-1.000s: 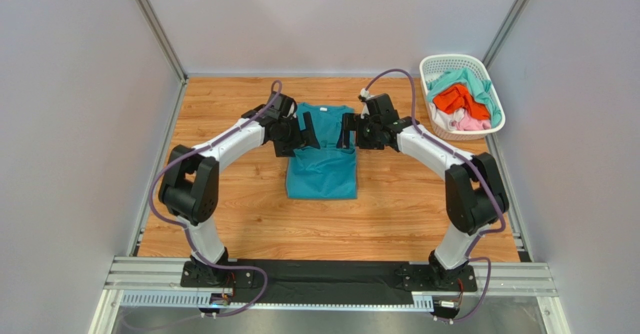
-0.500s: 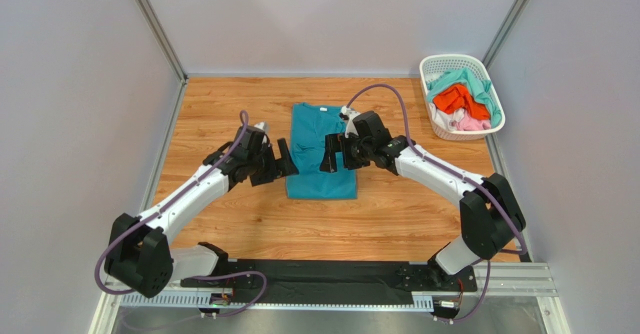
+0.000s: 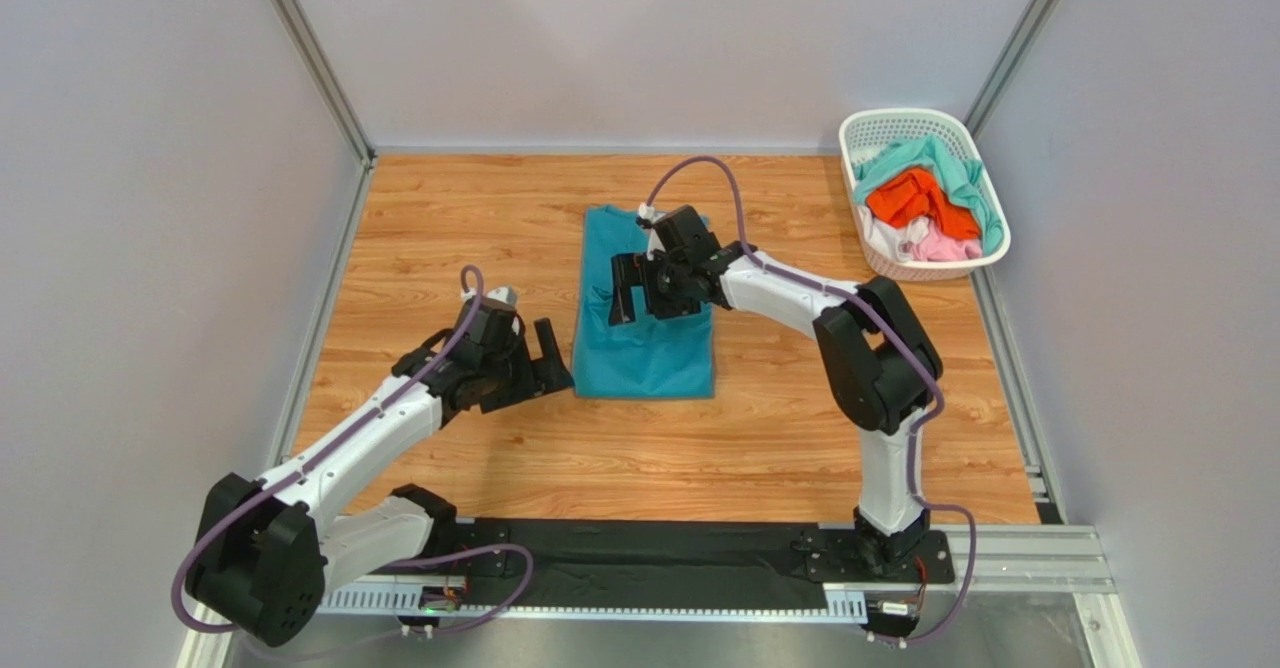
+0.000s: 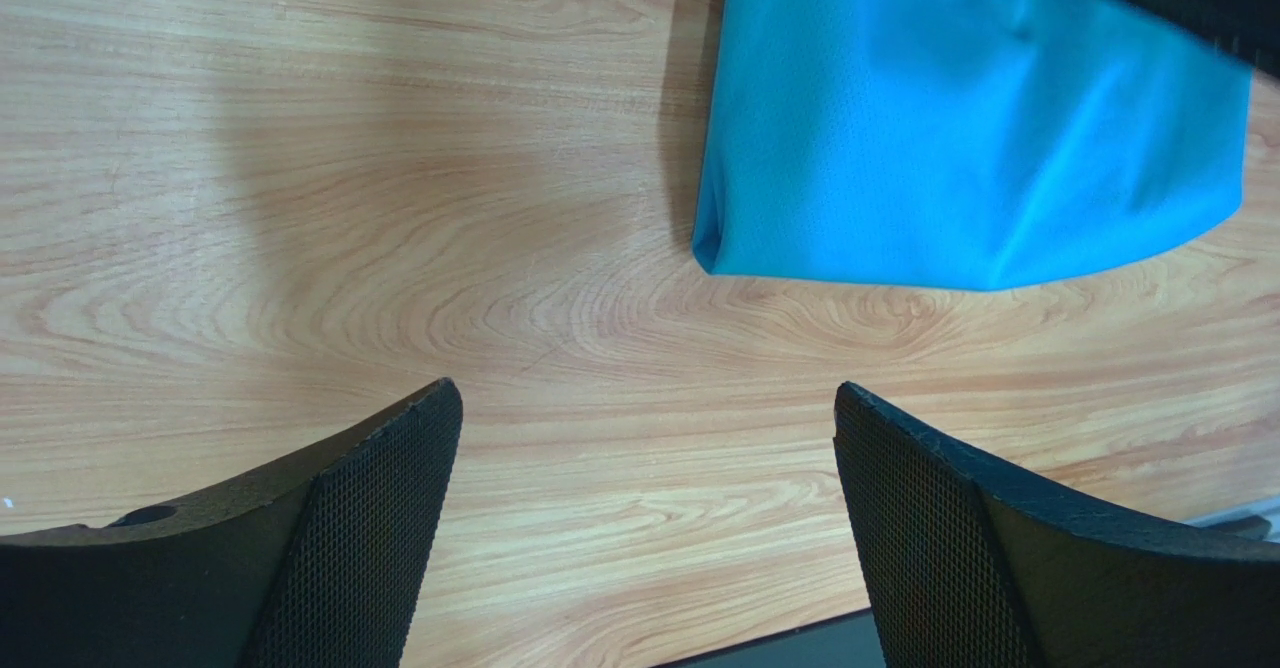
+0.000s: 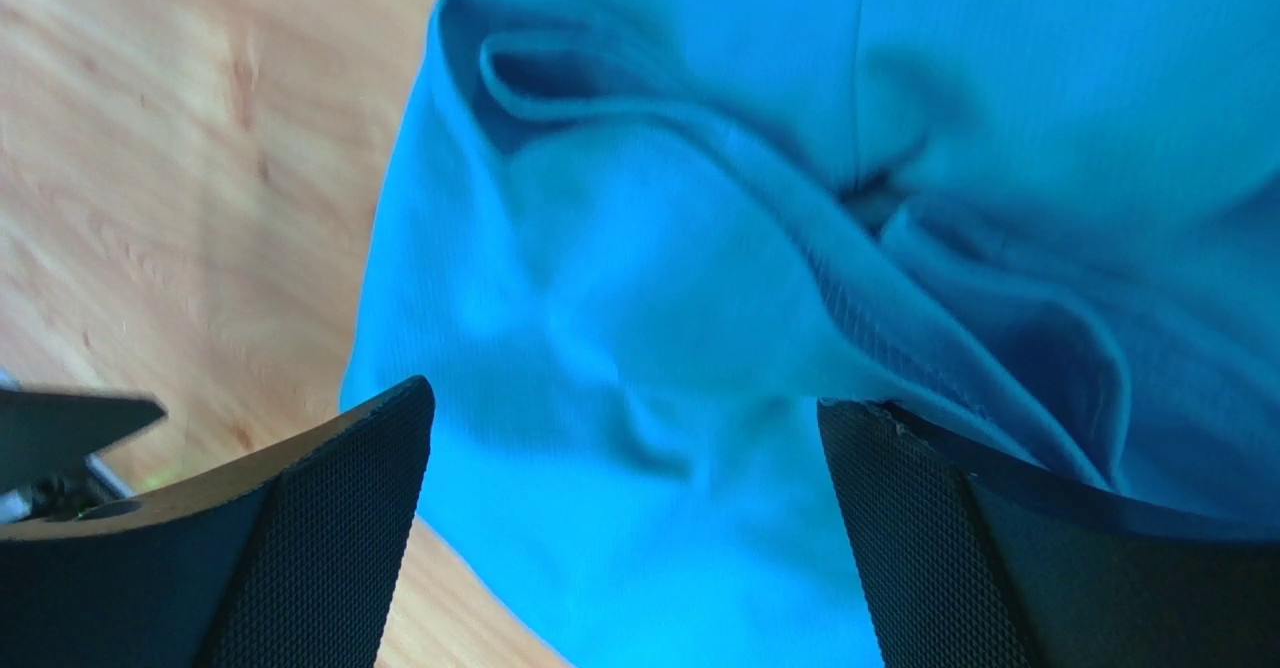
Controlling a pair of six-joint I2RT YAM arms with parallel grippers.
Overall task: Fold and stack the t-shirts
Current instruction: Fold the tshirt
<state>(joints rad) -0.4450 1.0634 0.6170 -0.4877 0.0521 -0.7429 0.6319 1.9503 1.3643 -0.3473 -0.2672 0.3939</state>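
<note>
Teal-blue soft fabric t-shirt (image 3: pixel 661 356) lies directly beneath the spread, empty right pincer (image 3: pixel 637 287), long axis near-to-far. The left pincer (image 3: pixel 550 353), also spread, sits just left of it.

Top view: my fixed overhead, above and behind arm bases, facing forward and down; far off, whole table (image 3: pixel 451 218) in frame.
Left wrist view: looks down past left gripper (image 4: pixel 643 413), close to wood; teal t-shirt (image 4: pixel 962 128) at upper right.
Right wrist view: nearest of three, looks past right gripper (image 5: pixel 624 398) onto same shirt; fabric nearly fills frame.
Shared: all three show teal t-shirt; top and left wrist views both show its near left corner.
</note>
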